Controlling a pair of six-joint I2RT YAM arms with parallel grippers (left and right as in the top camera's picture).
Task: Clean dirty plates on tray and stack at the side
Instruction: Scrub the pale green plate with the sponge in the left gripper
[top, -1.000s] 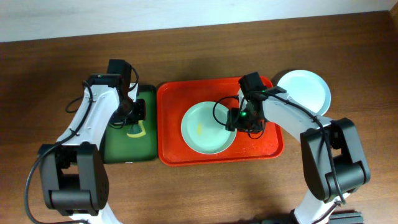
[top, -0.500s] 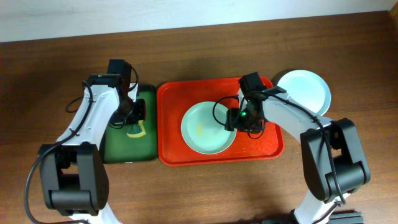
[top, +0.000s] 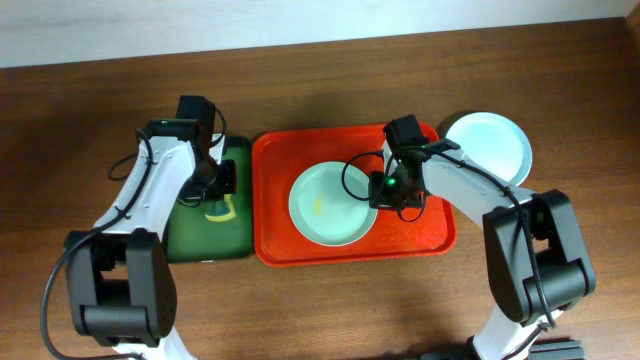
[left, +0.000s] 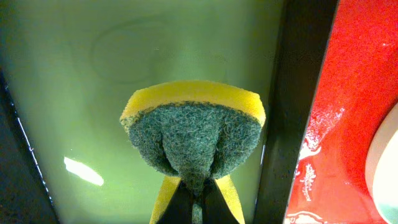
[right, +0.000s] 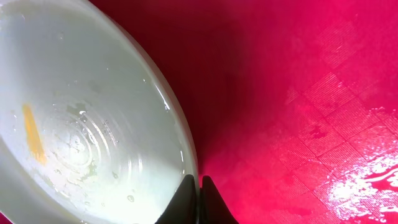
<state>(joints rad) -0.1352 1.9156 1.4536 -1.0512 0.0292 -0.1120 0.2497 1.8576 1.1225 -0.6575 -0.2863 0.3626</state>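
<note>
The mint plate (top: 333, 205) lay inside the red tray (top: 280, 160), left of the tray's middle, with a short yellow smear (top: 320, 207) near its centre. In the right wrist view the mint plate (right: 81, 124) looked wet, with beads of water across its floor and the yellow smear (right: 34, 140) towards its left side. The right gripper (top: 383, 192) was at the plate's right edge. Seen close, the right gripper (right: 196, 196) was clenched on the rim, one finger inside the edge and one outside. Around it, the floor of the red tray (right: 298, 74) glistened with water.

A second plate (top: 488, 148), also pale, sat on the wooden table (top: 330, 310) just beyond the red tray's right far corner, well apart from the first.

On the other side, a dark green tray (top: 205, 235) lay just beside the red tray's left edge. Over it the left gripper (top: 214, 190) was pinched tight on a sponge (top: 222, 208). In the left wrist view the left gripper (left: 194, 202) squeezed the sponge (left: 194, 134) so that its green scouring face bulged outward, with the yellow foam curved behind it. The wet floor of the green tray (left: 93, 74) lay below.
</note>
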